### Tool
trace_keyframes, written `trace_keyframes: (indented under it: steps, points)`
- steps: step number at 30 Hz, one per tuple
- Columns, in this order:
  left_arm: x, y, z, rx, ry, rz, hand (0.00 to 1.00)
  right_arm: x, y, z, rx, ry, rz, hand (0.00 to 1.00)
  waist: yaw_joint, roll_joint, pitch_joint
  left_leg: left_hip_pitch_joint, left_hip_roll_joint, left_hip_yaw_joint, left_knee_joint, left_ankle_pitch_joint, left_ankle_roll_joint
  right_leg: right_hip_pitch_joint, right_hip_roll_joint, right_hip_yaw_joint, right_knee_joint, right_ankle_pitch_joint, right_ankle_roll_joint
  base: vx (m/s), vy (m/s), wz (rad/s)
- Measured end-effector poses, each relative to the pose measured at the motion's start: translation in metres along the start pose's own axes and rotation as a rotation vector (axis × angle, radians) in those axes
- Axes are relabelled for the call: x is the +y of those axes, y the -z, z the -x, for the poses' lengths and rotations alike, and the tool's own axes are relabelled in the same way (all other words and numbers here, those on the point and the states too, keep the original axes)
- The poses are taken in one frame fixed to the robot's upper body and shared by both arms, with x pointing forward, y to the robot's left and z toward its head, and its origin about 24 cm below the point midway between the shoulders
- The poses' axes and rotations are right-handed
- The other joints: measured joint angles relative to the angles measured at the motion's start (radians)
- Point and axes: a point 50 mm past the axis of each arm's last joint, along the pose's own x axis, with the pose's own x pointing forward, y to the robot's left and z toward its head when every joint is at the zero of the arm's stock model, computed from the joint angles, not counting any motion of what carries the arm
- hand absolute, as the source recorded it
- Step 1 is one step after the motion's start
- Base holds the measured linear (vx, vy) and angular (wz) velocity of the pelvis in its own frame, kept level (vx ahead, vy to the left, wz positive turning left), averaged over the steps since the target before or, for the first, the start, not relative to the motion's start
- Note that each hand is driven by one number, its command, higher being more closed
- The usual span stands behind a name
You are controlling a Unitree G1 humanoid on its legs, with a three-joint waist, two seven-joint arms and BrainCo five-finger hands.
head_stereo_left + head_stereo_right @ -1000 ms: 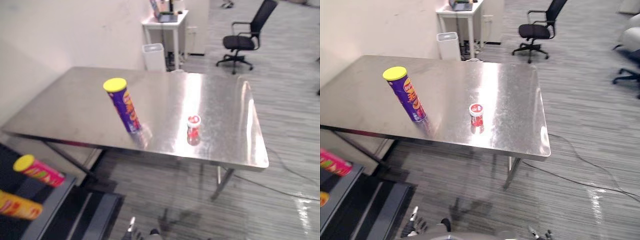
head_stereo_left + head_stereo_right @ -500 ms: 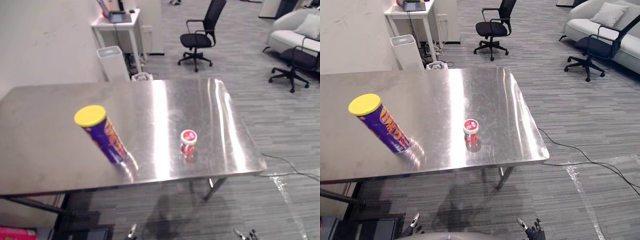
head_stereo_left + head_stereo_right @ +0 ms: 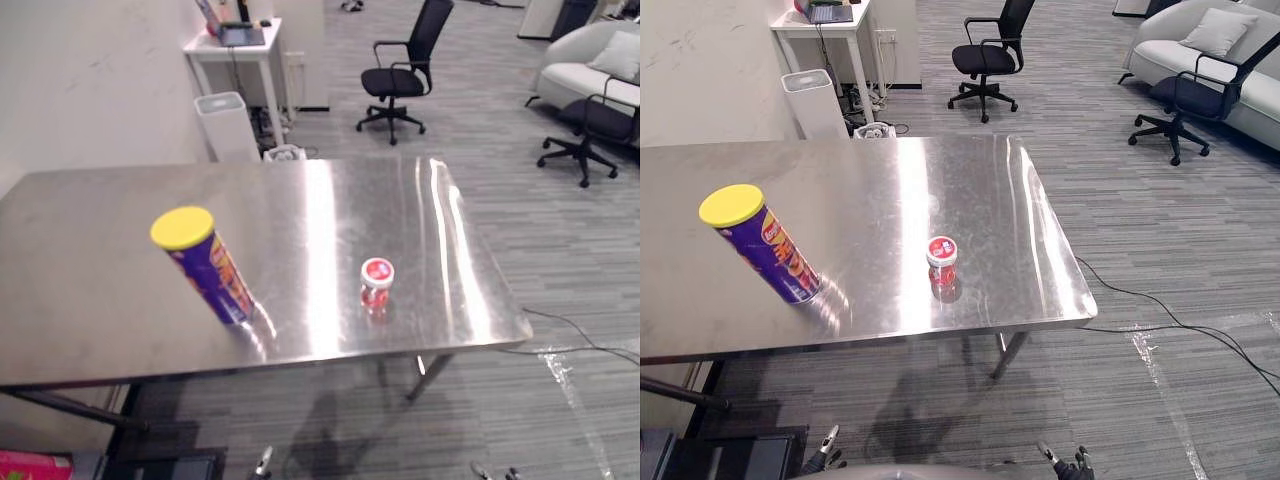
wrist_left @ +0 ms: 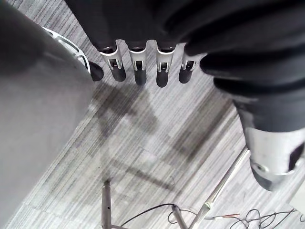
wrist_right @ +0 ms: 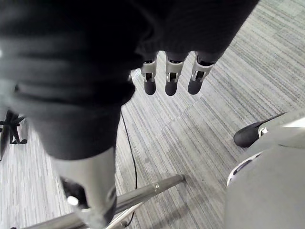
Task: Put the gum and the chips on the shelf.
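A purple chips can [image 3: 208, 268] with a yellow lid stands on the steel table [image 3: 90, 330], left of centre. To its right, near the table's front edge, sits the small red and white gum tub [image 3: 377, 283]. Both hands hang low in front of the table, well short of either item. In the left wrist view my left hand [image 4: 137, 67] has straight fingers over the grey floor and holds nothing. My right hand [image 5: 171, 78] looks the same in its own wrist view. Their fingertips peek in at the bottom of the right eye view, left hand [image 3: 826, 460] and right hand [image 3: 1068, 466].
A dark shelf [image 3: 710, 455] with a pink can [image 3: 28, 466] shows at the lower left corner. Behind the table stand a white bin [image 3: 224, 122], a white desk with a laptop [image 3: 238, 38], office chairs [image 3: 400, 72] and a sofa [image 3: 600, 62].
The camera swung right over the last second, so the shelf and its cans slid almost out at the lower left. The can and gum have not moved.
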Motion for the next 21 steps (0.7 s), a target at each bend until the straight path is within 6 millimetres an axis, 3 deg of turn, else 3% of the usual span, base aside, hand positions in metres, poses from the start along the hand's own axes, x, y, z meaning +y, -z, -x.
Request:
trace_keyframes:
  steps: [2, 5, 9, 12, 14, 15, 18, 21]
  points:
    - [0.001, -0.002, 0.000, -0.012, -0.001, 0.001, 0.00, -0.004, 0.000, 0.000, 0.000, 0.033, -0.014, 0.00, 0.009, -0.007, -0.003, 0.003, -0.006, 0.001, -0.024, 0.018, -0.002, -0.002, -0.001, -0.012, -0.012, -0.002, 0.000, -0.21, -0.084, -0.03]
    - [0.003, -0.005, 0.001, -0.034, -0.007, 0.003, 0.00, -0.007, -0.009, -0.003, -0.037, 0.073, -0.044, 0.00, 0.015, -0.030, -0.010, 0.001, -0.030, 0.003, -0.033, 0.035, -0.001, -0.013, -0.025, -0.035, -0.007, -0.060, 0.017, -0.18, -0.078, -0.09]
    - [0.003, -0.002, 0.002, -0.029, -0.007, -0.006, 0.00, -0.021, -0.024, -0.006, -0.105, 0.145, -0.082, 0.00, 0.010, -0.016, -0.012, -0.003, -0.028, -0.013, -0.033, 0.048, -0.007, -0.011, -0.022, -0.053, 0.010, -0.069, 0.019, -0.14, -0.047, 0.12]
    - [0.004, -0.003, 0.003, -0.042, -0.005, -0.007, 0.00, -0.025, -0.052, -0.009, -0.218, 0.164, -0.126, 0.00, 0.010, -0.016, -0.013, -0.016, -0.026, -0.021, -0.034, 0.052, -0.011, -0.010, -0.022, -0.058, 0.008, -0.069, 0.019, -0.10, -0.010, 0.13]
    - [0.008, -0.004, 0.005, -0.052, -0.010, -0.030, 0.00, -0.030, -0.092, -0.011, -0.380, 0.158, -0.155, 0.00, 0.012, -0.022, -0.018, -0.026, -0.025, -0.019, -0.033, 0.052, -0.009, -0.011, -0.022, -0.055, -0.008, -0.069, 0.019, -0.04, 0.013, 0.05]
    - [0.010, -0.004, 0.006, -0.051, -0.012, -0.043, 0.00, -0.030, -0.103, -0.010, -0.425, 0.150, -0.158, 0.00, 0.012, -0.023, -0.019, -0.028, -0.026, -0.018, -0.033, 0.051, -0.009, -0.012, -0.023, -0.053, -0.010, -0.069, 0.019, 0.01, 0.030, -0.02]
    - [0.021, 0.001, 0.012, -0.043, -0.036, -0.057, 0.00, -0.023, -0.167, 0.006, -0.698, 0.075, -0.145, 0.00, 0.009, -0.034, -0.028, -0.034, -0.031, -0.011, -0.033, 0.044, -0.005, -0.016, -0.028, -0.050, -0.009, -0.067, 0.020, 0.05, 0.022, 0.00]
    - [0.027, 0.005, 0.015, -0.031, -0.049, -0.091, 0.00, -0.014, -0.205, 0.025, -0.873, -0.011, -0.138, 0.00, 0.010, -0.036, -0.047, -0.034, -0.030, -0.006, -0.033, 0.033, -0.009, -0.016, -0.026, -0.048, -0.009, -0.057, 0.021, 0.14, 0.013, 0.00]
